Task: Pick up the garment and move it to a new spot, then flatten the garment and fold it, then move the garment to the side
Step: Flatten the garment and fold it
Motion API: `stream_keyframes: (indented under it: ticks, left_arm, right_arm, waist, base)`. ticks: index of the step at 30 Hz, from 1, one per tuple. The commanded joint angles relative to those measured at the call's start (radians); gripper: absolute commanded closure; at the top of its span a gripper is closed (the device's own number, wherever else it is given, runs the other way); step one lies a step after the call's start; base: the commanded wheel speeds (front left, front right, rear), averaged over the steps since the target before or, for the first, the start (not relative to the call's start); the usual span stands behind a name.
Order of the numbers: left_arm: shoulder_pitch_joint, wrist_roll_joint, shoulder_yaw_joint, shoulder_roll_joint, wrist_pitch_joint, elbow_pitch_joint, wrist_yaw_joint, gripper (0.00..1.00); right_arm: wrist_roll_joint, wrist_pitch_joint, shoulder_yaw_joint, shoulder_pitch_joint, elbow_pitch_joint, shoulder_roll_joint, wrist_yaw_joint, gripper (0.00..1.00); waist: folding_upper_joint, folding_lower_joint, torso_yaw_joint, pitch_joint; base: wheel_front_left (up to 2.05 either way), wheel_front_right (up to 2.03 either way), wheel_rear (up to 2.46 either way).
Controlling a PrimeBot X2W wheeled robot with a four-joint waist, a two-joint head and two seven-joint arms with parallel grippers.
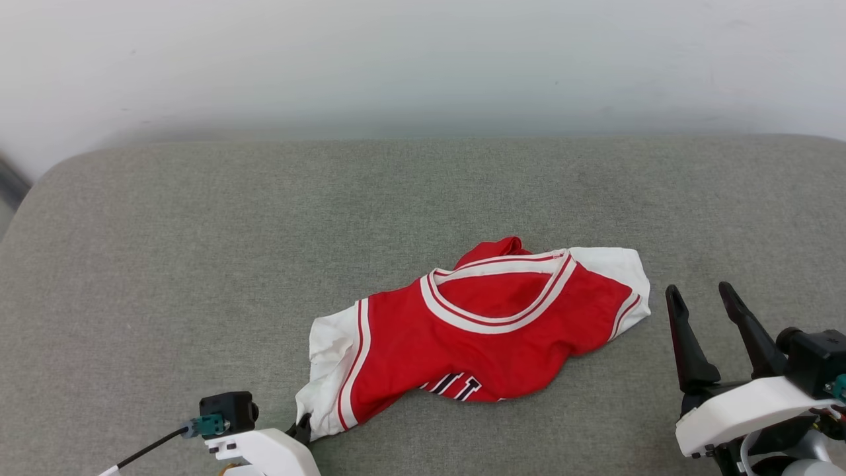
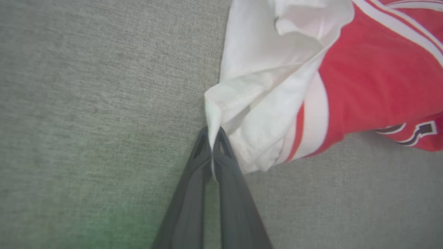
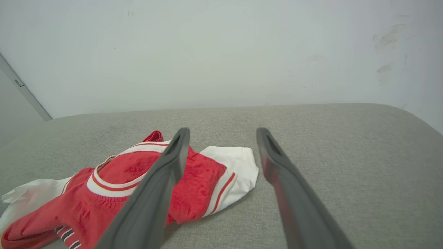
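Note:
The garment [image 1: 476, 330] is a red jersey with white sleeves, striped trim and partly hidden block lettering, lying crumpled on the grey cushion [image 1: 198, 264]. My left gripper [image 1: 304, 426] is at its lower left corner, mostly hidden by the wrist. In the left wrist view the left gripper [image 2: 211, 140] is shut on a white fold of the garment [image 2: 277, 86]. My right gripper [image 1: 704, 297] stands open to the right of the jersey, apart from it. In the right wrist view the right gripper [image 3: 223, 133] has nothing between its fingers; the garment [image 3: 138, 186] lies to its left.
The grey cushion [image 3: 346, 145] has rounded far corners and ends at a pale wall [image 1: 423, 59]. Bare cushion stretches left of the jersey and behind it. A dark strip [image 1: 10, 182] shows at the far left edge.

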Motion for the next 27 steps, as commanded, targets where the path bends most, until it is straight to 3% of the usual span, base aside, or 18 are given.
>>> stream_keyframes:
  ticks: [1,2,3,4,19,27]
  left_arm:
    - [0.016,-0.004,0.002,-0.001,-0.008,0.007,0.001,0.91]
    - [0.017,0.001,0.0,0.001,-0.014,0.008,0.0,0.68]
    - [0.017,0.004,-0.001,0.001,-0.021,0.009,-0.002,0.29]
    - [0.014,0.01,-0.003,0.002,-0.031,0.007,-0.003,0.0]
    - [-0.072,0.229,-0.015,0.037,-0.338,-0.175,0.04,0.0]
    - [-0.077,0.289,-0.01,0.053,-0.383,-0.26,0.075,0.0]
  right_arm:
    - [-0.005,0.001,-0.002,0.015,-0.008,0.001,0.0,0.0]
    - [-0.006,0.004,-0.002,0.015,-0.01,0.001,0.0,0.0]
    - [-0.007,0.007,0.0,0.018,-0.011,0.001,0.0,0.0]
    - [-0.008,0.009,0.001,0.02,-0.013,0.001,0.0,0.0]
    - [-0.005,0.039,-0.028,0.062,-0.019,0.001,0.0,0.0]
    - [0.01,0.074,-0.117,0.046,0.021,0.001,0.0,0.0]
  waist:
    - [-0.0001,0.0,0.002,-0.002]
    - [-0.0001,0.0,0.002,-0.004]
    - [-0.0001,0.0,0.001,-0.009]
    - [-0.0001,0.0,-0.001,-0.013]
    - [-0.0001,0.0,-0.026,-0.077]
    - [-0.0001,0.0,-0.018,-0.063]
  base:
    - [0.0,0.0,0.0]
    - [0.0,0.0,0.0]
    - [0.0,0.0,0.0]
    - [0.0,0.0,0.0]
    - [0.0,0.0,0.0]
    - [0.0,0.0,0.0]
